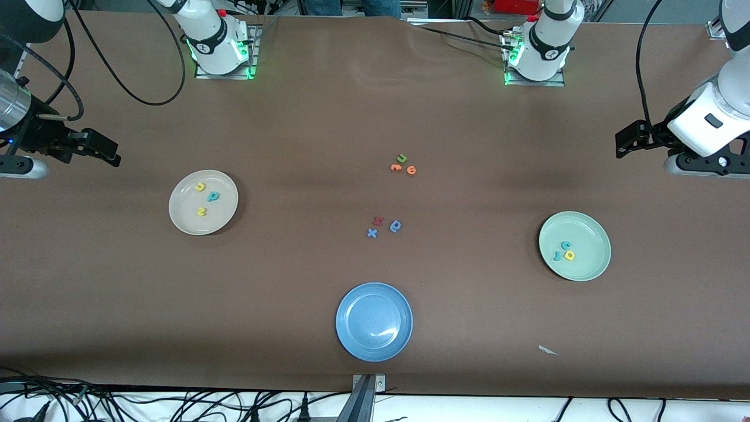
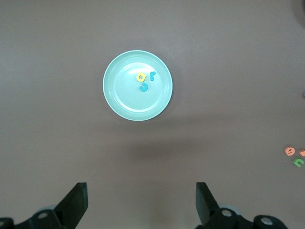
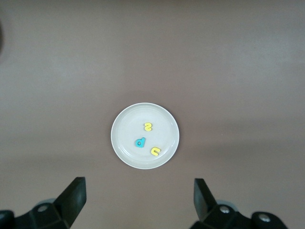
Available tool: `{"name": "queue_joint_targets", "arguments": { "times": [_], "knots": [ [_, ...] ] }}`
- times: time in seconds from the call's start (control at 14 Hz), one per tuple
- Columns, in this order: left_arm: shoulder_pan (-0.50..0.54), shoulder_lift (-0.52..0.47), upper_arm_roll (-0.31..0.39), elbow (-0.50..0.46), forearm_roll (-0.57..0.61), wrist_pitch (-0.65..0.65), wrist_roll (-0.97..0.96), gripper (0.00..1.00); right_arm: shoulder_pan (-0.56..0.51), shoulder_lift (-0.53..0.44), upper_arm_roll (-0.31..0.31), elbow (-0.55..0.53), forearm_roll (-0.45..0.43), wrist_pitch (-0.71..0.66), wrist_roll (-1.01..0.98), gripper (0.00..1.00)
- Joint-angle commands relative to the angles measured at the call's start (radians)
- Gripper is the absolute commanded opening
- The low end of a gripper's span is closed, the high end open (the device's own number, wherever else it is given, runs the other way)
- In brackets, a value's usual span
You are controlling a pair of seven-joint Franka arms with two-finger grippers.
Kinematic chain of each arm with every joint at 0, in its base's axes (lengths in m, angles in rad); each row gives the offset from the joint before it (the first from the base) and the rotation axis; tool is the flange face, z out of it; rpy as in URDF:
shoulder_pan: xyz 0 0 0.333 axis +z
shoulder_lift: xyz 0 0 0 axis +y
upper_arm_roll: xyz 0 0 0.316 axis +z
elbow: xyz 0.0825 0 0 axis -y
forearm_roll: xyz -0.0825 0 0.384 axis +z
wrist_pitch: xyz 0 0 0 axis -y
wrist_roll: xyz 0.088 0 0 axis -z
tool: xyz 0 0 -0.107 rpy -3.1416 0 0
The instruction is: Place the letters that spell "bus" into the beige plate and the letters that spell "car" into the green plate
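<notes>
Front view shows the right gripper raised at the right arm's end of the table, its fingers spread and holding nothing; the arm waits there. Near it, nearer to the front camera, the beige plate rests on the brown table. In it lie the yellow "u", the teal "b" and the yellow "s", each a little apart from the others.

Around the middle of the table sit the leftover letters. A green "u" lies close to two orange letters. Nearer to the front camera lie a red letter, a blue "x" and a darker blue looped letter. Nearer still, the blue plate stands with nothing in it.

Toward the left arm's end, the green plate holds the teal "c", the teal "r" and the yellow "a", clustered close together. A small white scrap lies on the table nearer to the front camera than this plate.

At that end of the table the left gripper hangs in the air, also spread wide and holding nothing, its arm waiting too.
</notes>
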Motion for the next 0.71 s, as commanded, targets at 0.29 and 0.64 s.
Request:
{"name": "queue_joint_targets", "arguments": {
  "times": [0.29,0.64],
  "knots": [
    [0.013,-0.008,0.003,-0.01,-0.025,0.003,0.027,1.0,-0.009,0.006,0.006,0.021,0.005,-0.012,-0.019,1.0],
    [0.013,-0.008,0.003,-0.011,-0.025,0.003,0.027,1.0,-0.009,0.008,0.009,0.021,0.005,-0.007,-0.019,1.0]
  ]
}}
